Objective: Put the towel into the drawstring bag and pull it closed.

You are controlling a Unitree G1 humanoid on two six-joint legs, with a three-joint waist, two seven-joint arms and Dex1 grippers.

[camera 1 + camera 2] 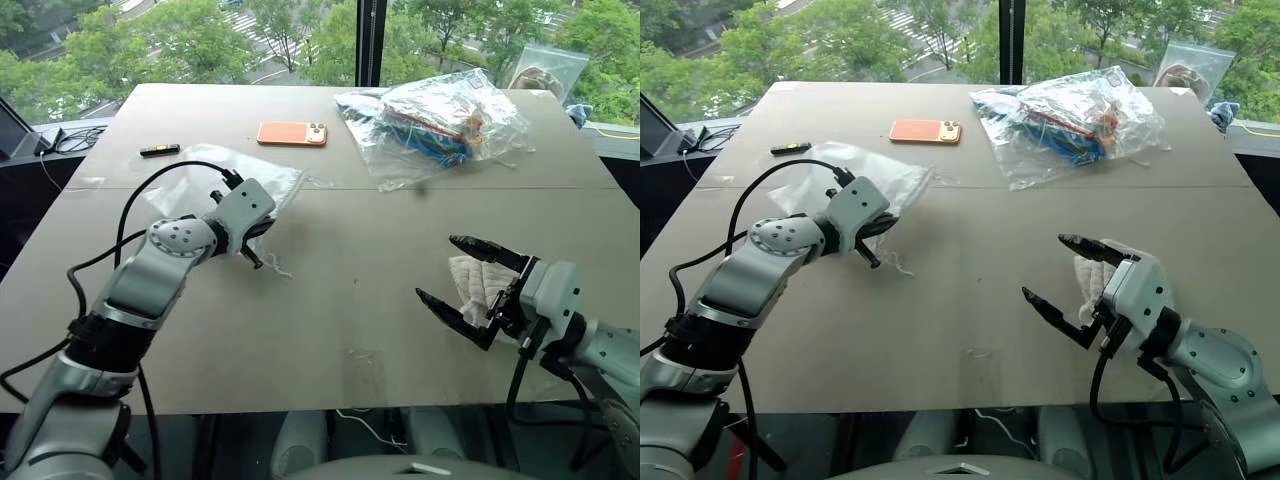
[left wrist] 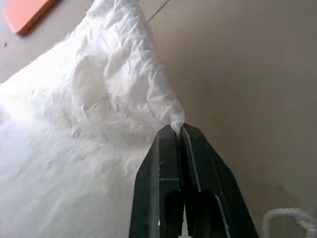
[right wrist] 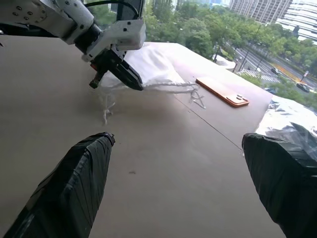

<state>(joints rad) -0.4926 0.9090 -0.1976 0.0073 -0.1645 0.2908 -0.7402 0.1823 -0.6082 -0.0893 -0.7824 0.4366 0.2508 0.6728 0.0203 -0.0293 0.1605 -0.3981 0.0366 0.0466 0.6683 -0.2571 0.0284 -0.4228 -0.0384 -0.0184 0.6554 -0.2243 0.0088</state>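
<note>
Table (image 1: 330, 330) — crinkled white drawstring bag (image 2: 89, 114).

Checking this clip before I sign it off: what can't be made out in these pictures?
- Bag mouth: in the head views the left end effector and its arm cover much of the bag, so whether the mouth is open can't be told.
- Towel: the right end effector hides part of it; its fold is unclear.
- Clear plastic bag: contents too jumbled to name.
- Small black object: too small to identify.
</note>
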